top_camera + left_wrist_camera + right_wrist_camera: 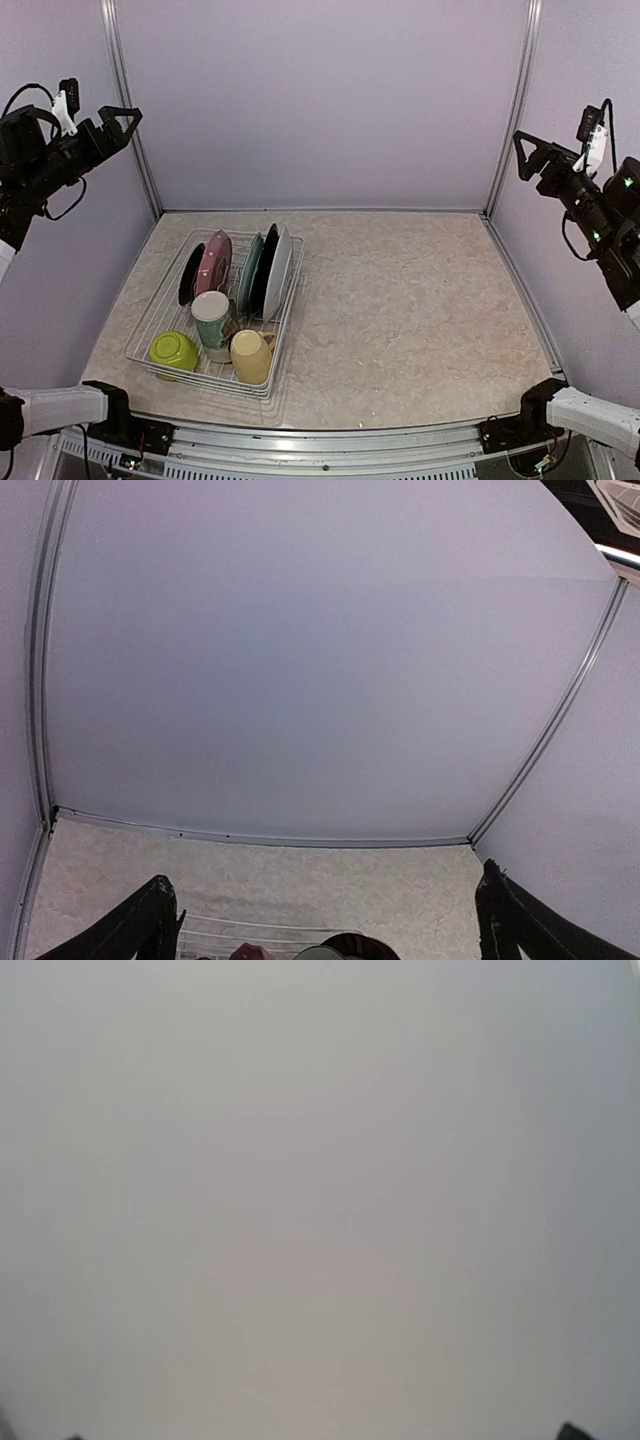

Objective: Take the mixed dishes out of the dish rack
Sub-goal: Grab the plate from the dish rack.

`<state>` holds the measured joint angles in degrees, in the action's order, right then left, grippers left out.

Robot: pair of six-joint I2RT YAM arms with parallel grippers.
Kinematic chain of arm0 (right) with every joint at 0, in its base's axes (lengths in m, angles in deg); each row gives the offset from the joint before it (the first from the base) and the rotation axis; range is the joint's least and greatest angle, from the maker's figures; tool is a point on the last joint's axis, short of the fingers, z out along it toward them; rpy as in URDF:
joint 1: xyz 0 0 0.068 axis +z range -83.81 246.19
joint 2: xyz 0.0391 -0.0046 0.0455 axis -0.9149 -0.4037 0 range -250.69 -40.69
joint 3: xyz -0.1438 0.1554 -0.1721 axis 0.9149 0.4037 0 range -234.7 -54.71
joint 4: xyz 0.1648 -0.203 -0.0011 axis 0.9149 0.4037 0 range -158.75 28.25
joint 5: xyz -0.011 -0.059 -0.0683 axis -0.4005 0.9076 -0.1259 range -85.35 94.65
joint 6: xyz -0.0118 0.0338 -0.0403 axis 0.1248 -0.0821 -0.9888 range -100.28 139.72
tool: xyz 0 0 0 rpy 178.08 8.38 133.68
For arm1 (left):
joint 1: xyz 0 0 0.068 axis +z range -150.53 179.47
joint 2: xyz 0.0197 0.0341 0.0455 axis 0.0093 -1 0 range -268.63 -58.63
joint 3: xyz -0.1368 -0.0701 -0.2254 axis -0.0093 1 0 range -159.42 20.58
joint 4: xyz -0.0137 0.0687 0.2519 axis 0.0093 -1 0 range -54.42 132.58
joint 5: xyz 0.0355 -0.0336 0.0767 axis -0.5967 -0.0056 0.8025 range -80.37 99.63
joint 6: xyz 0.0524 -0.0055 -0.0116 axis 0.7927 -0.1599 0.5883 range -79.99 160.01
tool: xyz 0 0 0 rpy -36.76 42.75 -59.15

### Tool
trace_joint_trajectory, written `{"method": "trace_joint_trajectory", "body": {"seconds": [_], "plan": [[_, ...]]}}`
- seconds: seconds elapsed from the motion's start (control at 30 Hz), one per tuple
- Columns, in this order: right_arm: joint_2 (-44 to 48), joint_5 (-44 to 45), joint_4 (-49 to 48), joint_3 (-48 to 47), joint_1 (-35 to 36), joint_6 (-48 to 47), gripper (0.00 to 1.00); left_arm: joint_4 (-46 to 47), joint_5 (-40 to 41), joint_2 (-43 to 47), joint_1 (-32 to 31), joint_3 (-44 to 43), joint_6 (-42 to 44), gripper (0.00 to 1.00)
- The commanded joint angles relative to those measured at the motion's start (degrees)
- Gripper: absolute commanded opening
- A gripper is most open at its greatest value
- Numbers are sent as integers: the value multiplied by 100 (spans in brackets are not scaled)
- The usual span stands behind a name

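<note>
The dish rack (pixel 141 338), a white wire basket, stands on the left of the table. Upright in its slots are a black plate (pixel 190 275), a pink plate (pixel 213 262), a green plate (pixel 250 272), a dark plate (pixel 265 262) and a white plate (pixel 281 268). At its near end lie a lime-green bowl (pixel 173 352), a white floral mug (pixel 211 318) and a pale yellow mug (pixel 251 356). My left gripper (pixel 120 118) hangs open high above the rack's left. My right gripper (pixel 528 150) hangs open high at the far right. Neither holds anything.
The left wrist view shows the back wall, the table's far strip, the rack's far wires (pixel 230 928) and plate tops (pixel 345 947) between spread fingertips (pixel 150 920). The right wrist view shows blank wall with a fingertip (pixel 570 1431) at the bottom corner. Metal posts (pixel 505 110) frame the back wall.
</note>
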<state>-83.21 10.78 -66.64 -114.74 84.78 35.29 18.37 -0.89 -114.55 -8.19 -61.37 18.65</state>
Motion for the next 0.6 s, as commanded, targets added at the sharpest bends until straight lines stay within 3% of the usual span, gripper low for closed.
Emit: {"method": "trace_joint_trajectory", "body": {"seconds": [0.0,0.3,0.57], "plan": [[-286,406,745,87,-391,290,100,183,-615,-334,526,221,-332,99],[-839,24,1385,367,-958,642,100,313,-1635,-974,1326,678,-755,99],[-1283,-1007,1755,816,-1146,592,100,179,-2301,-1505,1311,803,-907,99]]}}
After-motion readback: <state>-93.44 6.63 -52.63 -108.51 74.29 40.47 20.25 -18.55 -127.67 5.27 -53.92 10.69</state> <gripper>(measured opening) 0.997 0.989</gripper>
